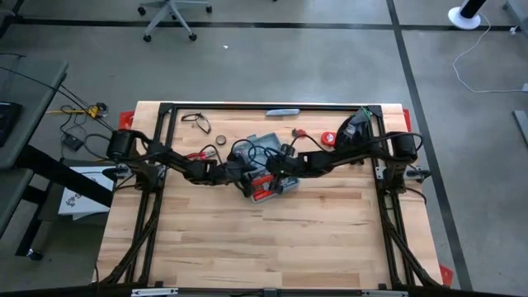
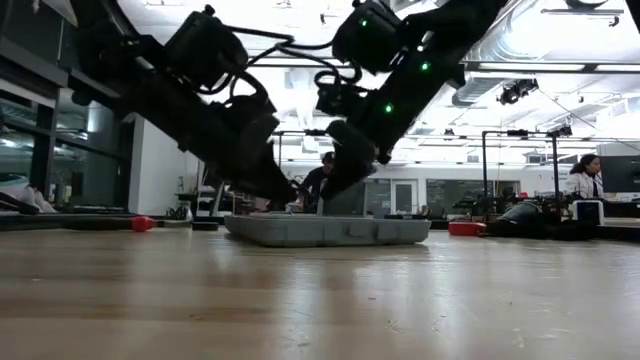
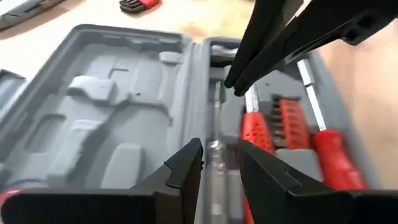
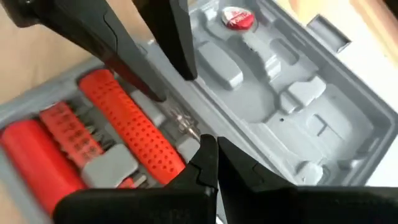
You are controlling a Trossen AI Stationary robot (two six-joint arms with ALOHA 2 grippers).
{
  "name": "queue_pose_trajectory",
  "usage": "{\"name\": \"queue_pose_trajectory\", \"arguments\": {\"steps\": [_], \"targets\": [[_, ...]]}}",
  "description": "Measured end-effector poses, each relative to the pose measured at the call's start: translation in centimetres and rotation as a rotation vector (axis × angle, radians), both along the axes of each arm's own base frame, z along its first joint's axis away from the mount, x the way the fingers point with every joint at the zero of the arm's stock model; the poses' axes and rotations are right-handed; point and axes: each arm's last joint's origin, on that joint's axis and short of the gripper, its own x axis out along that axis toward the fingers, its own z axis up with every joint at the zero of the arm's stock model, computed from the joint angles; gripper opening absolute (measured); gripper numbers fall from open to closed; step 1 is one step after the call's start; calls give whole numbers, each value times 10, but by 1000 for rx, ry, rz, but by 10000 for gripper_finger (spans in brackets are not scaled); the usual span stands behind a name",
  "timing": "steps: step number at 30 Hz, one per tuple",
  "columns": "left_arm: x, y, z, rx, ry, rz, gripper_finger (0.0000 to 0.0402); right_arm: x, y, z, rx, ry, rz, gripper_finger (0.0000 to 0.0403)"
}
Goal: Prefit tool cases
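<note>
Two arms meet over the open tool case [image 1: 266, 165], centre of the high view.
We see our left jaws [image 3: 219, 163] part-spread astride a clear-handled tool [image 3: 216, 168] lying lengthwise by the hinge; our right jaws [image 4: 213, 155] are pressed together, empty, beside the red handle [image 4: 130, 121]. Only wrist views show the moulded slots; the low view shows just the case's side on the surface [image 1: 247, 247].

One open tool case [image 1: 262, 165], two red-handled screwdrivers [image 3: 329, 155] in it, two arms [image 1: 190, 165].
</note>
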Motion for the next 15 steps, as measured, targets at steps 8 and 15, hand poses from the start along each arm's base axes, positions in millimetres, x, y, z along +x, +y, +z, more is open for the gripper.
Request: {"name": "queue_pose_trajectory", "arguments": {"steps": [8, 15], "targets": [[1, -15, 0, -87, -29, -58, 99, -6, 11, -2, 72, 69, 43, 0], [2, -22, -17, -100, 14, -41, 99, -19, 13, -25, 146, 9, 20, 0]]}}
